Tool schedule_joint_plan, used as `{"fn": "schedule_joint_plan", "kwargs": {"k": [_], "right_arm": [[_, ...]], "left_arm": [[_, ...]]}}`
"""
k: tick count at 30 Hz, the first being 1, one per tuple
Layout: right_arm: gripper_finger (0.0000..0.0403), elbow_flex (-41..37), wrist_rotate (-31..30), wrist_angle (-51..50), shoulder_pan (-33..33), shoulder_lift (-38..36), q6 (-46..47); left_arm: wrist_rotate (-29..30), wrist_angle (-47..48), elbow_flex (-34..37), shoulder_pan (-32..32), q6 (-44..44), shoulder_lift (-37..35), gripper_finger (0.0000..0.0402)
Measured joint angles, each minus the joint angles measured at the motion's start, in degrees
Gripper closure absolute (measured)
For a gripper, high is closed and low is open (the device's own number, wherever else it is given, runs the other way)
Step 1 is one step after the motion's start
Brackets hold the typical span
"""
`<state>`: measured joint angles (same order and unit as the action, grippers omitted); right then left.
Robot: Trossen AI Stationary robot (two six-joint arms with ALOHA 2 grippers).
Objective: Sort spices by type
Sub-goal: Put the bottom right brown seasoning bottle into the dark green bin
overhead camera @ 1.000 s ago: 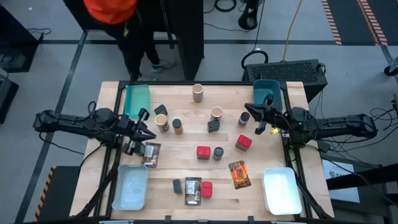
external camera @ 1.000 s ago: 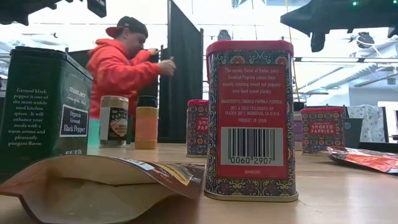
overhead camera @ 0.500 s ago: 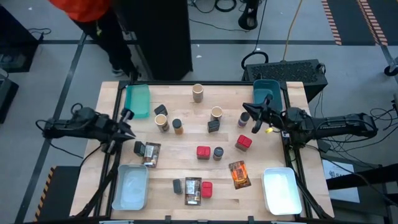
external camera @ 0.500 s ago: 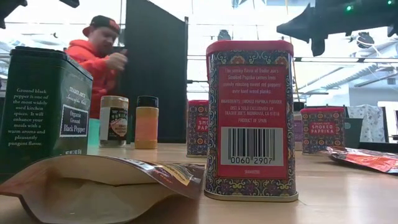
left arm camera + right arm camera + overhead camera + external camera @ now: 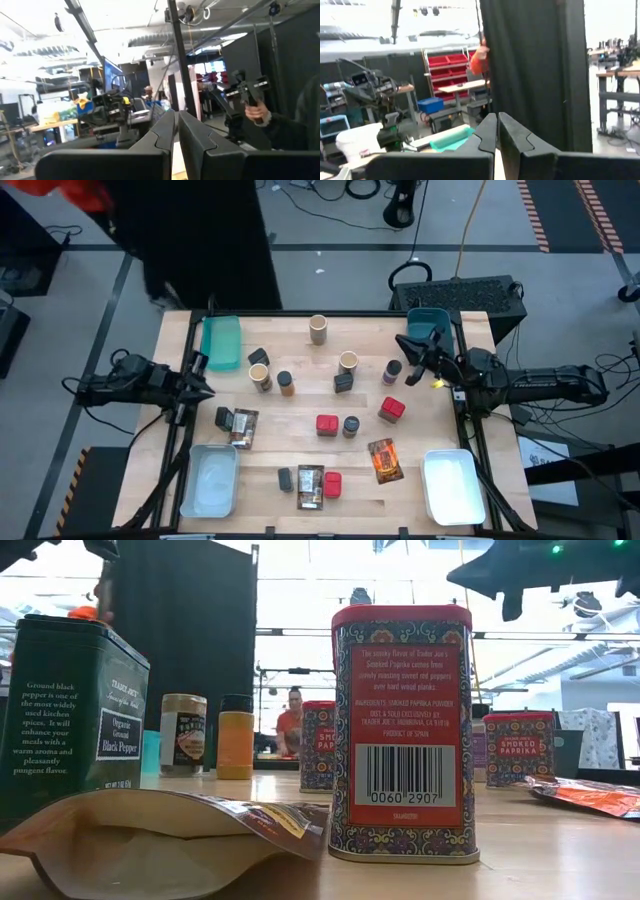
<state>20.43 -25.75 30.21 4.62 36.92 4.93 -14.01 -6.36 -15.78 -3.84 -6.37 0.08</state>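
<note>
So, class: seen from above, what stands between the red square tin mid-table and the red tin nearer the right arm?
In the high view, one dark round jar stands between the mid-table red tin and the other red tin.

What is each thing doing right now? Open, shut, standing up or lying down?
Left gripper: shut, empty, at the table's left edge.
Right gripper: shut, empty.
Red paprika tin: upright, lid on.
Black pepper tin: upright.
Brown packet: lying flat.
Teal bin: empty.
</note>
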Motion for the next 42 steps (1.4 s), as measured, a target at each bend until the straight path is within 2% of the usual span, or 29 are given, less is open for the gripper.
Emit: {"fn": "schedule_joint_plan", "kwargs": {"k": [5, 21, 28, 33, 40, 42], "right_arm": [[0.0399, 0.0, -1.2, 1.4, 0.3, 0.0, -0.7], [0.0399, 0.0, -1.2, -4.4, 0.3, 0.5, -4.5], [0.0399, 0.0, -1.2, -4.9, 0.3, 0.5, -4.6], [0.0399, 0.0, -1.2, -6.0, 0.3, 0.5, -1.9], [0.0399, 0.0, -1.2, -5.8, 0.3, 0.5, -2.4], [0.0399, 0.8, -1.4, -6.9, 0.3, 0.7, -2.4]], "left_arm": [[0.8, -0.1, -0.2, 0.0, 0.0, 0.1, 0.0372], [1.4, -0.8, -0.1, 0.0, -0.2, 0.2, 0.0372], [8.6, -2.5, -0.1, 0.0, -0.5, 0.3, 0.0372], [15.4, -2.6, -0.1, 0.0, -0.5, 0.3, 0.0372], [26.1, -1.9, -0.1, 0.0, -0.5, 0.3, 0.0372], [27.7, -1.6, -0.1, 0.0, -0.4, 0.3, 0.0372]]}}
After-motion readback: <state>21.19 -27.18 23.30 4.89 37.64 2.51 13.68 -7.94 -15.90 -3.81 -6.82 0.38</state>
